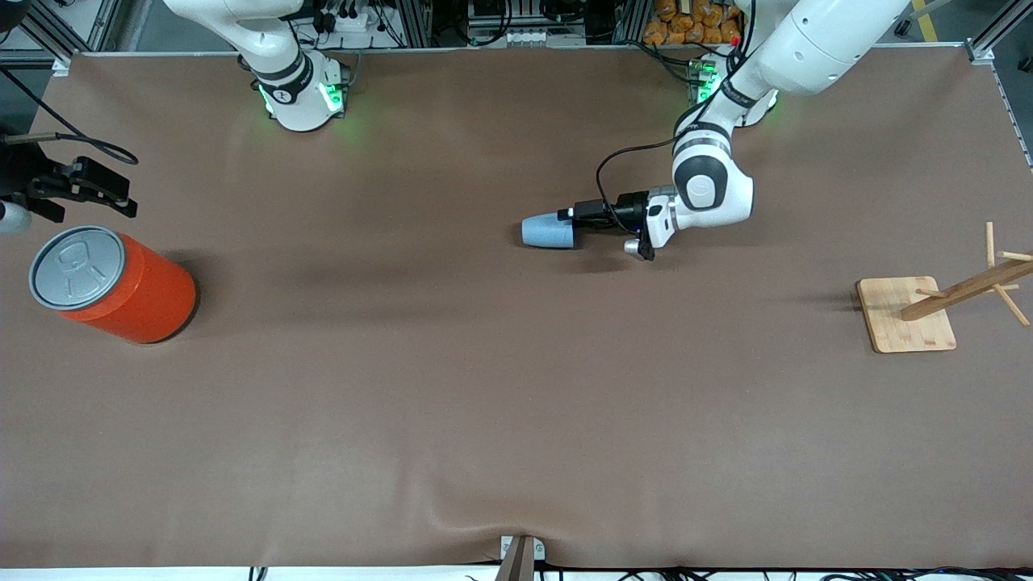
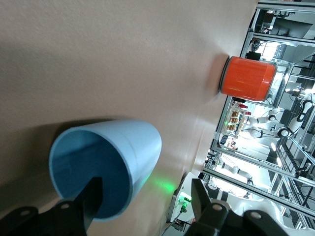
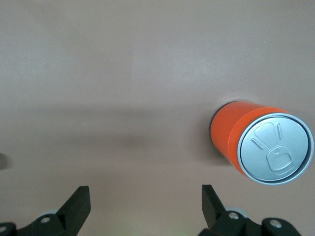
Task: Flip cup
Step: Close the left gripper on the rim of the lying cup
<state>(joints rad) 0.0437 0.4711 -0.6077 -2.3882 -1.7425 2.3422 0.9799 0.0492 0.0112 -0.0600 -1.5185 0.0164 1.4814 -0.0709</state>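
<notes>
The light-blue cup (image 1: 547, 231) lies on its side on the brown table, its base toward the right arm's end and its open mouth toward my left gripper (image 1: 575, 219). In the left wrist view the cup (image 2: 123, 147) shows its hollow inside. My left gripper (image 2: 146, 191) is open: one finger (image 2: 92, 196) reaches into the cup's mouth and the other (image 2: 201, 196) stands well outside the wall. My right gripper (image 1: 101, 192) is open and empty above the table by the orange can. In the right wrist view its fingers (image 3: 78, 199) stand wide apart around bare table (image 3: 143, 194).
A large orange can with a grey top (image 1: 113, 284) stands at the right arm's end; it also shows in both wrist views (image 2: 247, 78) (image 3: 261, 145). A wooden peg stand on a square base (image 1: 905, 315) stands at the left arm's end.
</notes>
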